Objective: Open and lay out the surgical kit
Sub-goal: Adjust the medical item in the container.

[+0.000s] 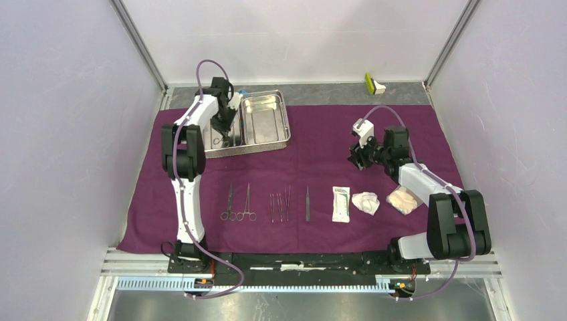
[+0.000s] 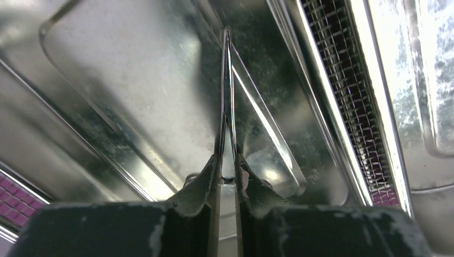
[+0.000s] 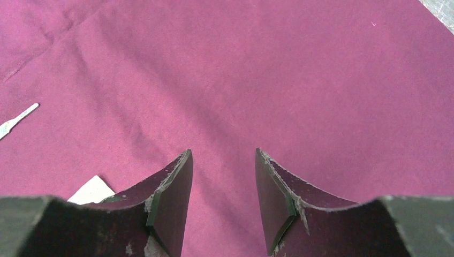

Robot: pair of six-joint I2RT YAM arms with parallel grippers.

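The purple cloth wrap (image 1: 321,144) lies spread flat. On its far left stands the steel tray (image 1: 266,122). My left gripper (image 1: 225,137) reaches down into the tray's left compartment. In the left wrist view its jaws (image 2: 228,160) press on both sides of a slim ring-handled tool, whose tips point away along the tray floor (image 2: 134,80). Along the cloth's near side lie two forceps (image 1: 229,204), tweezers (image 1: 279,204), a white packet (image 1: 341,204) and gauze wads (image 1: 366,202). My right gripper (image 1: 358,158) hovers open over bare cloth (image 3: 267,80), holding nothing.
A small yellow-green and white object (image 1: 374,83) sits on the grey strip behind the cloth, at the back right. A bit of blue (image 1: 244,92) shows behind the tray. A white corner (image 3: 91,191) and a metal tip (image 3: 16,120) show left of the right fingers.
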